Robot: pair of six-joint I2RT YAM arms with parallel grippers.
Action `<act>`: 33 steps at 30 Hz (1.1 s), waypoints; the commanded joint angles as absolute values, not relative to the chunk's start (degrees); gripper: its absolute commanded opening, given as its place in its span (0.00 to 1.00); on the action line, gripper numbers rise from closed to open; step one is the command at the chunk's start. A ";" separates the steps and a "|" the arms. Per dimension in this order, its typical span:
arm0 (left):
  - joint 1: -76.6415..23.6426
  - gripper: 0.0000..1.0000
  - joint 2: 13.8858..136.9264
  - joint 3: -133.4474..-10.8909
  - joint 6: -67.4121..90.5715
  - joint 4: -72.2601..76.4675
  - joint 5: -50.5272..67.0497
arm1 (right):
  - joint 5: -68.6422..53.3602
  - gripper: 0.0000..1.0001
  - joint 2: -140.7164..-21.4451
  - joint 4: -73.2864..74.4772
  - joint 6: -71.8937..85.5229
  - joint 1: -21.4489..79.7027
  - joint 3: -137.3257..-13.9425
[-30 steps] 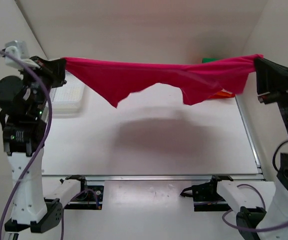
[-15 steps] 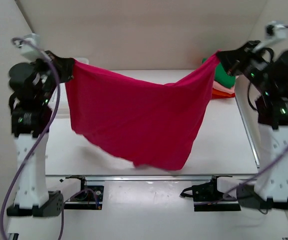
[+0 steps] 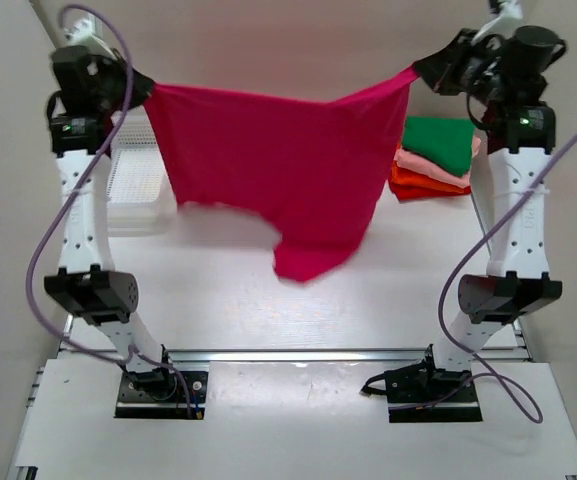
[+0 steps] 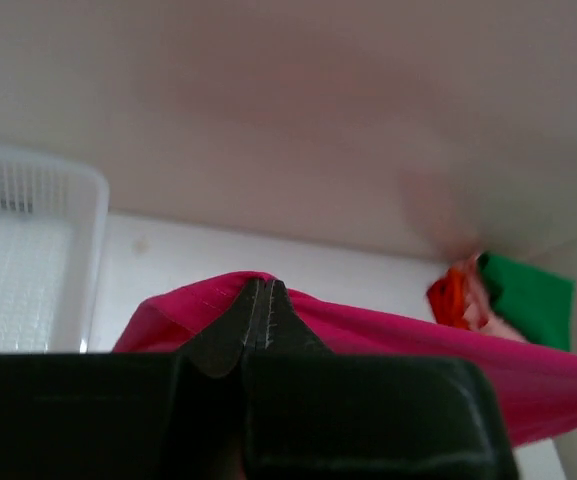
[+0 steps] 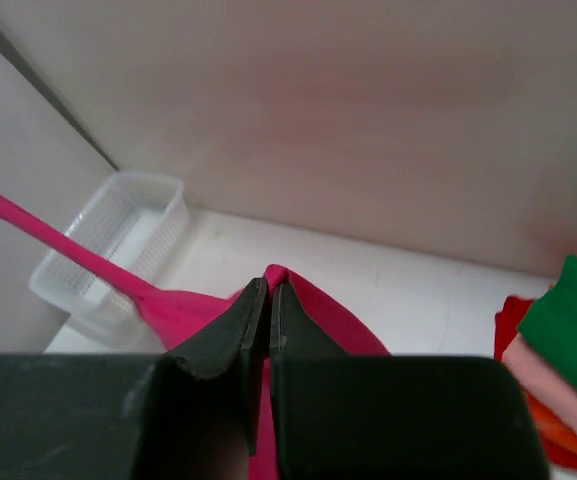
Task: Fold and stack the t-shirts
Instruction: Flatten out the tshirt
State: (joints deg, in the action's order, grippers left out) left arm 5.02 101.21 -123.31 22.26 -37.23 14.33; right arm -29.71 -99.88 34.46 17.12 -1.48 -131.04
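The white surface [image 3: 448, 290] runs from the arms' bases at the near edge back to the far wall. Above its middle hangs the magenta shirt [image 3: 268, 160], spread wide in the air between the two grippers. Its top edge is stretched from one gripper to the other and dips slightly in the middle. Its lower edge is uneven, and one lobe right of centre hangs lowest. That lower edge is blurred, so I cannot tell whether it touches the surface.

The left arm [image 3: 78, 190] and right arm [image 3: 516, 200] stand tall at the left and right edges, wrists raised high.

A white mesh basket [image 3: 133, 205] sits at the far left corner, partly behind the shirt's left side.

At the far right corner, near the right arm, lies the stack [image 3: 433, 165] of folded shirts. Green is on top, light pink under it, then orange and red at the bottom.

The left gripper [image 3: 146, 90] is clamped on the shirt's upper left corner. In the left wrist view the left gripper [image 4: 261, 300] has its fingers pressed together, with cloth bunched over the tips. The right gripper [image 3: 420, 72] is likewise closed tight on the upper right corner, and the right wrist view shows the cloth pinched between its fingers [image 5: 268, 300].
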 commanded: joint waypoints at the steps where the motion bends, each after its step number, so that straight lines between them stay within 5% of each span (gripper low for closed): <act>1: 7.30 0.02 92.56 -126.05 25.05 -31.82 17.48 | -34.00 0.00 -92.91 23.47 22.06 -6.41 -130.61; 7: 5.54 0.03 84.92 -108.14 23.55 -26.92 16.35 | -34.98 0.00 -90.18 25.66 18.55 -7.29 -120.43; 18: 3.17 0.03 52.24 -47.33 24.35 -20.65 13.80 | -21.99 0.00 -64.11 27.94 11.07 4.64 -69.30; 26: -4.20 0.03 43.95 -31.84 30.31 -29.26 13.44 | -20.21 0.00 -45.90 32.69 21.35 12.75 -40.73; 33: -7.37 0.00 28.67 -17.14 39.45 -29.27 11.43 | -22.15 0.00 -38.24 35.68 25.40 14.41 -28.49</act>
